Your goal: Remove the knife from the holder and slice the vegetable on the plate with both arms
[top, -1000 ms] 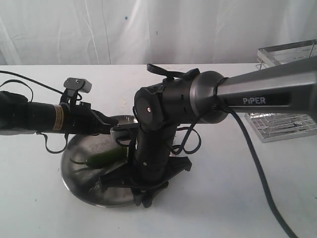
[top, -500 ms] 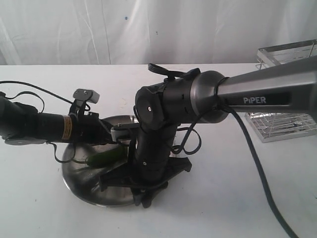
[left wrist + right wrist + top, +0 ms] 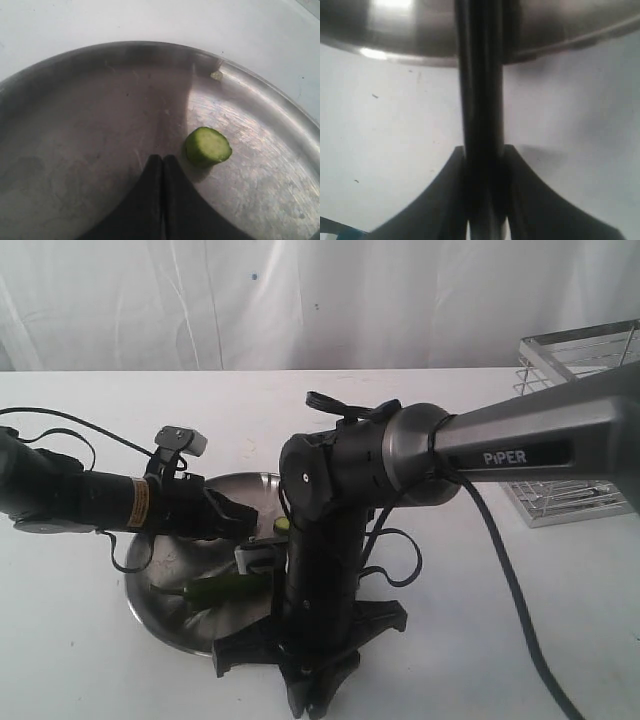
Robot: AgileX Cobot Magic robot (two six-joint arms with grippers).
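The steel plate point(image 3: 160, 585) lies on the white table. The green vegetable point(image 3: 225, 588) rests on the plate, close beside the right arm's wrist. A tiny cut slice point(image 3: 207, 146) sits just off the left fingertips, also seen as the slice point(image 3: 283, 525) at the plate's back. My left gripper point(image 3: 162, 159) is shut and empty, low over the plate point(image 3: 100, 125). My right gripper point(image 3: 482, 150) is shut on the knife point(image 3: 480, 75), whose dark length runs out over the plate's rim point(image 3: 560, 35). In the exterior view the right arm hides the knife.
The wire holder point(image 3: 575, 345) stands at the far right of the table, partly behind the PiPER link point(image 3: 520, 455). A black cable point(image 3: 515, 580) trails from the right arm across the table. A white curtain backs the scene.
The right wrist has shifted toward the plate's near edge. The left gripper has pushed further in over the plate. The vegetable now lies nearer the front, and the slice shows at the back.
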